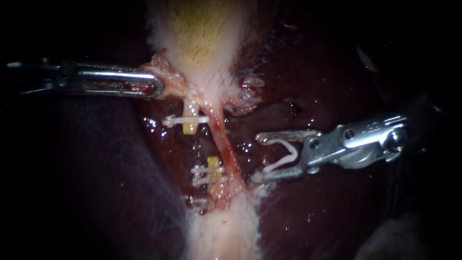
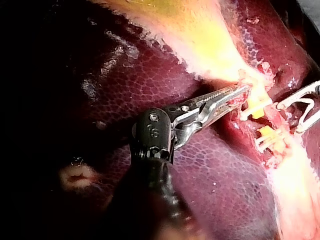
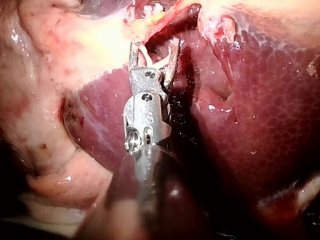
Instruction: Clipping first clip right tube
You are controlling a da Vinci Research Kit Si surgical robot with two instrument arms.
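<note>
The left tool [image 1: 155, 86] comes in flat across the liver [image 1: 313, 72]. Its jaws are pressed together on a fringe of tissue [image 1: 159, 67] at the edge of the gallbladder [image 1: 202, 38], where the pale sac narrows. That hold seems meant to draw the neck sideways, so that the strands below it stand apart and can be reached one at a time.

The right tube [image 1: 225, 142] is the pink strand running down from the neck towards the lower pale band, and it looks bare of any clip. Just beside it on the left tool's side lie two yellow stumps [image 1: 190, 126], apparently a parted tube. One clip [image 1: 185, 119] crosses the upper stump and a pair of clips [image 1: 208, 170] crosses the lower.

The right tool [image 1: 257, 159] stands spread wide, with a white clip [image 1: 284, 156] seated open between its jaws, one leg against each. Its mouth faces the right tube from the side. The tips are near the tube but not around it, which suggests an approach, with the closing not yet begun. The right wrist view shows the same open mouth [image 3: 154, 47] just short of the pale tissue ahead.

The liver's surface is wet and glistening, so anything on it probably slides easily. Room is tight, since the tube lies close against the clipped stumps, and the far jaw will probably have to pass behind the tube without catching the pair of clips. No counter shows, only darkness beyond the tissue.
</note>
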